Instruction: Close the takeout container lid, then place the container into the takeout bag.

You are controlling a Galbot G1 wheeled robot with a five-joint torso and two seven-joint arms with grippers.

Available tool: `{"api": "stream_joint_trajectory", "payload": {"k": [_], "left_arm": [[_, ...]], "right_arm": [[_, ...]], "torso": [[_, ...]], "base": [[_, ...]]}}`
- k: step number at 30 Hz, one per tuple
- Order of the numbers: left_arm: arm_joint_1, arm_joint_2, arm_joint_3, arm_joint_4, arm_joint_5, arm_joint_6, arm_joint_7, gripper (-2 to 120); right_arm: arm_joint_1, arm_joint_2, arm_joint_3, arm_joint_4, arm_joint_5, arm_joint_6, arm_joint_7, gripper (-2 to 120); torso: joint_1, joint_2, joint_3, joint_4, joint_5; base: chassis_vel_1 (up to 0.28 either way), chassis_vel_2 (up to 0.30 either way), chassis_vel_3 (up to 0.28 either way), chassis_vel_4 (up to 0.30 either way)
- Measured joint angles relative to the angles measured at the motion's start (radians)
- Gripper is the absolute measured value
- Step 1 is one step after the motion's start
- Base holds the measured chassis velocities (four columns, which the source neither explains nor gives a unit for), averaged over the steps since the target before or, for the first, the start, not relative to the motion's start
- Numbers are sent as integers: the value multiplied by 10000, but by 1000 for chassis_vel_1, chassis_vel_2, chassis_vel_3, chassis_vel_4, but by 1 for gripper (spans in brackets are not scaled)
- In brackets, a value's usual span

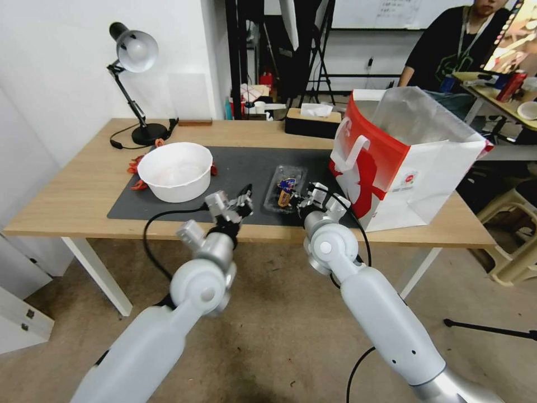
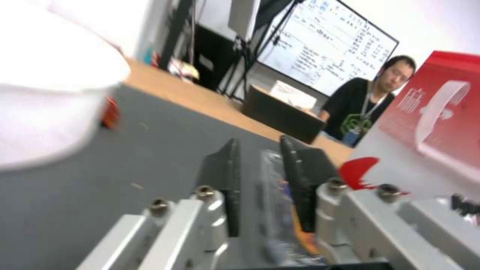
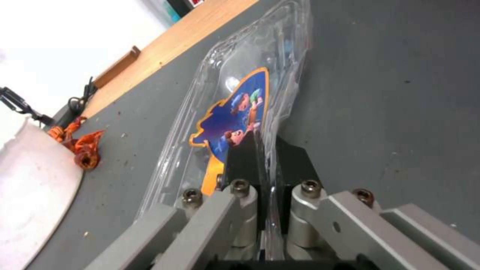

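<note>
here the right gripper is pinching the near edge of the container, its 2 dark fingers narrowed onto the thin clear plastic, probably to pin the box on the grey mat. the takeout container lid is lying just beyond those fingertips, and it looks nearly flat. the left gripper is moving just beside, its fingers parted a little with nothing between them. the takeout bag is standing open close by on the right gripper's outer side, ready to receive it.
</note>
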Motion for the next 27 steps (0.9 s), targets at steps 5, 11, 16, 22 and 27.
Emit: {"api": "stream_joint_trajectory", "payload": {"k": [5,11,16,22,27], "left_arm": [[1047,360,-690,-259,1937,-15,190,45],[1881,379,-1339,-72,3887,-442,235,70],[2199,387,-1539,5,4332,-639,226,84],[2917,382,-1840,137,4801,-1194,134,99],[3407,329,-1975,319,4921,-1617,122,100]], "right_arm": [[12,42,-4,2,-29,2,-4,0],[-151,-54,191,178,-59,3,-2,0],[-331,-127,410,307,-81,4,25,0],[-314,-107,422,310,-101,4,7,0],[-240,-122,410,307,-99,4,-7,0]], "torso": [[0,0,1,0,2],[0,0,2,5,1],[0,0,2,-10,1],[0,0,2,2,1],[0,0,2,0,2]], "base": [[0,0,0,0],[0,0,0,0],[0,0,0,0],[0,0,0,0],[0,0,0,0]]}}
